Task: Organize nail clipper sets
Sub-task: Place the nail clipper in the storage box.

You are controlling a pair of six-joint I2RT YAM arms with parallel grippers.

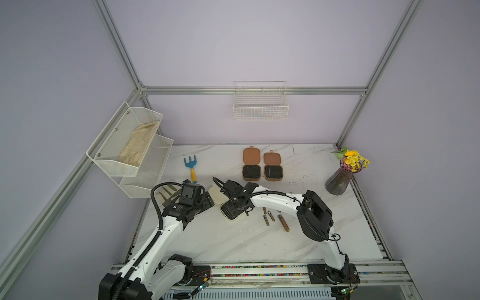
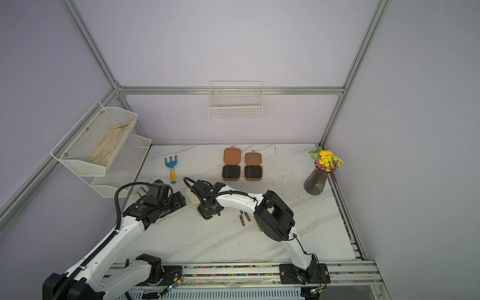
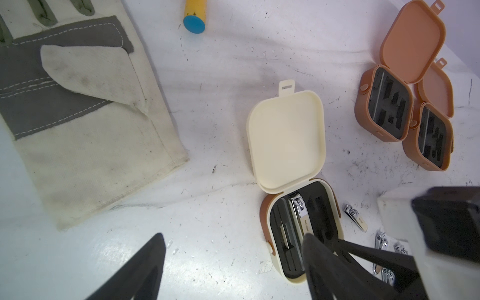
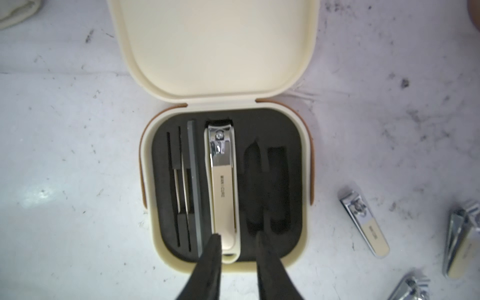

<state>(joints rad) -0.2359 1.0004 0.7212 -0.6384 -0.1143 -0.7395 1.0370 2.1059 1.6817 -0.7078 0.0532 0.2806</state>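
In both top views the right arm (image 1: 270,200) hid most of the cream case (image 1: 217,197); the clippers (image 1: 271,216) were too small to tell apart. The left wrist view's edge cut off the rake (image 3: 195,15) and glove (image 3: 78,117).

Illumination is diffuse and overhead. Both top views are evenly and moderately bright, and the arms cast only faint, soft shadows on the tabletop (image 1: 233,241). The left wrist view shows a white glare patch on the tabletop, and the left gripper (image 3: 233,235) is blurred. In the right wrist view the cream case (image 4: 220,52) lid is pale and soft. The right gripper (image 4: 238,235) is dark and out of focus there. Both wrist views stretch toward the edges.
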